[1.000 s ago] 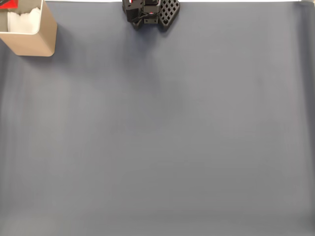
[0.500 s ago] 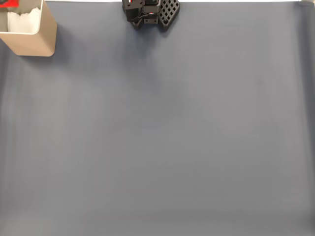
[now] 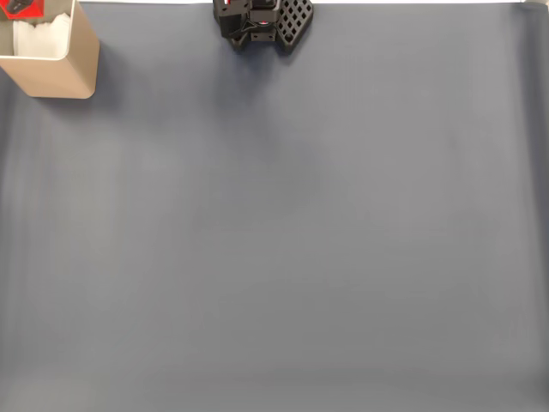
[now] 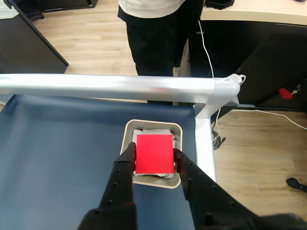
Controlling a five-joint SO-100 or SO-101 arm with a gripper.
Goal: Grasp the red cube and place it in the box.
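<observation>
In the wrist view my gripper (image 4: 153, 151) is shut on the red cube (image 4: 154, 153), one black finger pressing each side. The cube hangs directly above the tan box (image 4: 153, 123), whose white padding shows around it. In the fixed view the box (image 3: 60, 73) stands in the top left corner of the blue-grey mat. A corner of the red cube (image 3: 24, 9) shows over the box's opening at the frame edge, with a dark bit of the gripper on it.
The arm's black base (image 3: 257, 21) sits at the top middle of the mat (image 3: 283, 223). A silver frame bar (image 4: 110, 86) runs along the table edge just beyond the box. A person in black trousers (image 4: 153, 43) stands behind it.
The red cube over the box has shifted slightly right and shows a little more in the fixed view. The box and arm base have not moved.
</observation>
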